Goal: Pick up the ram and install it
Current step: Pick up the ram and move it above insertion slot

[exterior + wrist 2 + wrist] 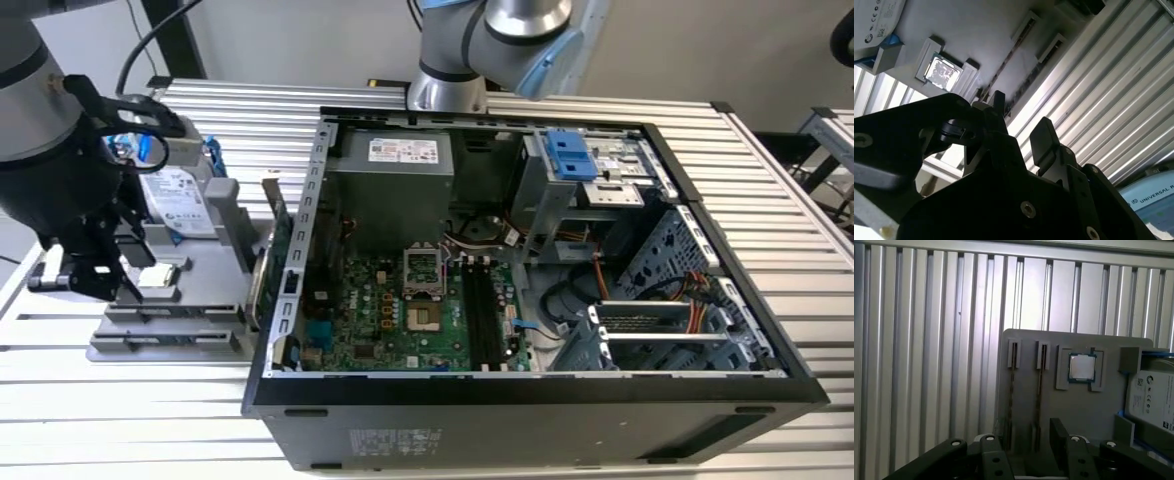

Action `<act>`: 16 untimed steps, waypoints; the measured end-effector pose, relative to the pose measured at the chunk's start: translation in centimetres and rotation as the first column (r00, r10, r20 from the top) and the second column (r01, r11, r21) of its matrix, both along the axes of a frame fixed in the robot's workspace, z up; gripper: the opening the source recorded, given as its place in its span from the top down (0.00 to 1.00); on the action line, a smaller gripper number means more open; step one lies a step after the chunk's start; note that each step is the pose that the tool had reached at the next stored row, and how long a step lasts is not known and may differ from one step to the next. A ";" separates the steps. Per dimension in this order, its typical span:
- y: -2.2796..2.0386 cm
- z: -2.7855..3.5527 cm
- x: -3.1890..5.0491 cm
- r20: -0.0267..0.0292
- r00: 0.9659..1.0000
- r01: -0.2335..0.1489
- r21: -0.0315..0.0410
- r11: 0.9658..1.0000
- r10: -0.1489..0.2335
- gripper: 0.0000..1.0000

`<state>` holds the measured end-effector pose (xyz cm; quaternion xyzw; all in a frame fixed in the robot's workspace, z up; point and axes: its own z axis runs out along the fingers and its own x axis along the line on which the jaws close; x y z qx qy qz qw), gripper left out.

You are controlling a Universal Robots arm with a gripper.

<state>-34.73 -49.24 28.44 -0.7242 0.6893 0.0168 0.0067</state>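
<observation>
Two gripper (pixel 1026 440) fingers (pixel 1060 430) stand apart, empty, over what seems the ram (pixel 1040 390) slotted in a tray (pixel 1079 415); bare table (pixel 914 340) alongside.

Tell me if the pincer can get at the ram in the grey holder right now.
Likely yes. The pincer hangs open right over the grey holder, and the ram stands on edge in its slot with its top edge bare; nothing shows between them.

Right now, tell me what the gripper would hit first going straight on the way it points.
Probably the ram, standing on edge in slots of the gray holder: the open gripper points at them. Whether a stick or the holder face comes first, depth leaves unclear.
</observation>
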 end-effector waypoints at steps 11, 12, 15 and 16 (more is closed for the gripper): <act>-0.01 -1.64 0.00 -0.001 1.000 0.000 -0.001 1.000 0.000 0.00; -0.01 -1.76 0.01 -0.001 1.000 0.000 -0.002 1.000 0.000 0.00; 0.00 -2.13 0.00 -0.002 1.000 0.001 -0.004 1.000 -0.001 0.00; 0.00 -2.25 0.00 -0.002 1.000 0.001 -0.005 1.000 -0.001 0.00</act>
